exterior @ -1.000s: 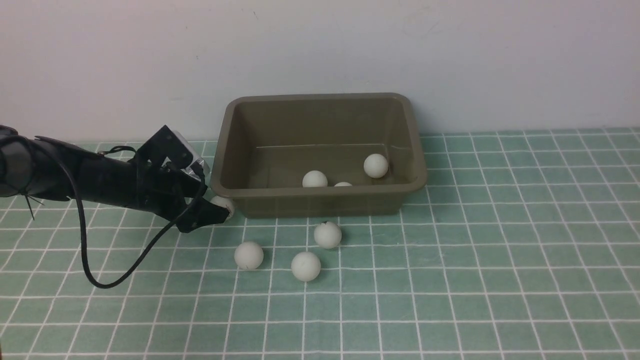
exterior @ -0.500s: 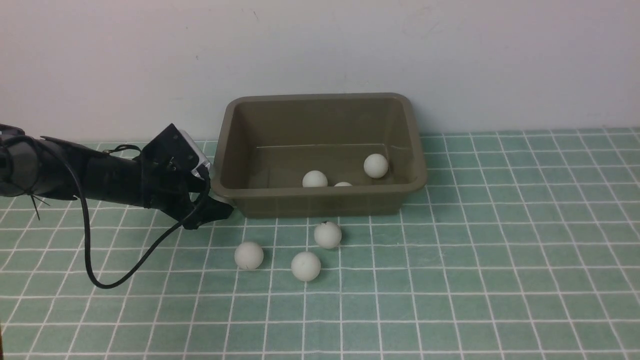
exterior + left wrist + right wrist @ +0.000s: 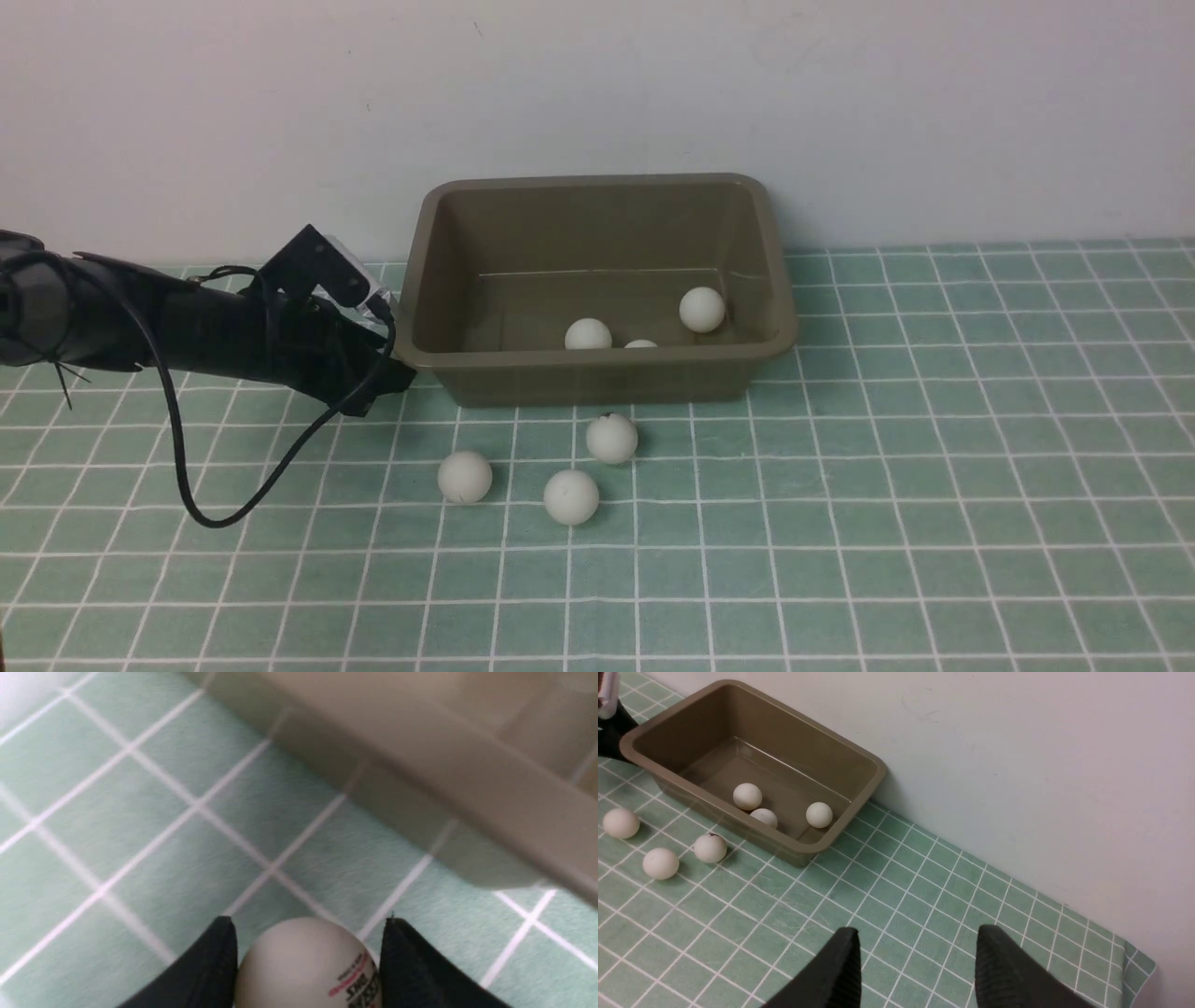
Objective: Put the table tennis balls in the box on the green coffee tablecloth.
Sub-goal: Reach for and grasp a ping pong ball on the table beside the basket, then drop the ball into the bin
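Observation:
The olive-brown box [image 3: 597, 381] stands on the green tablecloth [image 3: 840, 523] by the wall, with three white balls [image 3: 701, 309] inside. Three more balls [image 3: 611, 439] lie on the cloth in front of it; they also show in the right wrist view [image 3: 710, 848]. My left gripper [image 3: 397, 373] is at the box's front left corner, shut on a white ball with a printed logo [image 3: 303, 966], held just above the cloth beside the box wall [image 3: 420, 779]. My right gripper [image 3: 915, 961] is open and empty, high above the cloth to the right of the box [image 3: 784, 849]; it is out of the front view.
A pale wall runs right behind the box. The left arm's black cable [image 3: 233, 504] loops down over the cloth at the left. The cloth's far right corner [image 3: 1139, 961] ends near the wall.
My left gripper has closed on the ball; the ball is now hidden behind the fingers in the front view. The other balls have not moved.

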You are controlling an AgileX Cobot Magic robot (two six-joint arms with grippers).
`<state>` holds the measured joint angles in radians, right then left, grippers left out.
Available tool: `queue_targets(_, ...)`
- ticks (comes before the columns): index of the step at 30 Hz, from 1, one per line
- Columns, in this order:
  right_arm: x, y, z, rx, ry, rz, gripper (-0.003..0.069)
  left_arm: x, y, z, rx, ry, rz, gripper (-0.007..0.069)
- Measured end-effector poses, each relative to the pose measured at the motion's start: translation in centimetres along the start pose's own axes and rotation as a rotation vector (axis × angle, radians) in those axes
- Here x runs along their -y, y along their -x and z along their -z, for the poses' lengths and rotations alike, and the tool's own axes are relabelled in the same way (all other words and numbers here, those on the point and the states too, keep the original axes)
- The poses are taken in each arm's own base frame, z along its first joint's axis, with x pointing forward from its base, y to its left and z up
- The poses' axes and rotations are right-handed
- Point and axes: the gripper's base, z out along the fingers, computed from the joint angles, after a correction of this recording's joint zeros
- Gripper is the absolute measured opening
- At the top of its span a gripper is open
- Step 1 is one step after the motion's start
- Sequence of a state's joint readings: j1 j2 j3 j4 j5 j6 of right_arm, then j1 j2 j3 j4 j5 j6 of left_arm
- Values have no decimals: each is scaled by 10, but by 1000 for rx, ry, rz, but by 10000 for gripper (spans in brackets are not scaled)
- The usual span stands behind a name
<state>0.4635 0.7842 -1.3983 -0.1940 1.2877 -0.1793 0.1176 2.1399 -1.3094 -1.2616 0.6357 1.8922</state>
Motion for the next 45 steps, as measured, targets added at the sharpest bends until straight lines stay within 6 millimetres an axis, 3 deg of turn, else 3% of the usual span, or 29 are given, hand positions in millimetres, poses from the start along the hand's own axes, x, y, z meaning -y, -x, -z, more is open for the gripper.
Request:
queue_targets(6, 0, 0, 0, 0, 0, -1, 318, -13, 9, 41, -9, 49, 100, 349)
queue_targets(12, 0, 0, 0, 0, -2, 0, 318, -5, 28, 72, 63, -40, 115, 349)
queue_targets(17, 0, 0, 0, 0, -2, 0, 318, 4, 49, 66, 151, -114, 86, 349)
queue_targets(26, 0, 0, 0, 0, -2, -17, 318, 26, 92, 34, 151, -163, -40, 349)
queue_targets(30, 0, 0, 0, 0, -1, -23, 318, 34, 94, 23, 111, -182, -41, 358)
queue_targets(36, 0, 0, 0, 0, -1, -25, 318, 33, 93, 27, 79, -187, 30, 430)
queue_targets(39, 0, 0, 0, 0, -2, -25, 318, 32, 98, 48, 52, -172, 24, 437)
queue_targets(45, 0, 0, 0, 0, -3, -23, 318, 25, 108, 116, -11, -56, 26, 437)
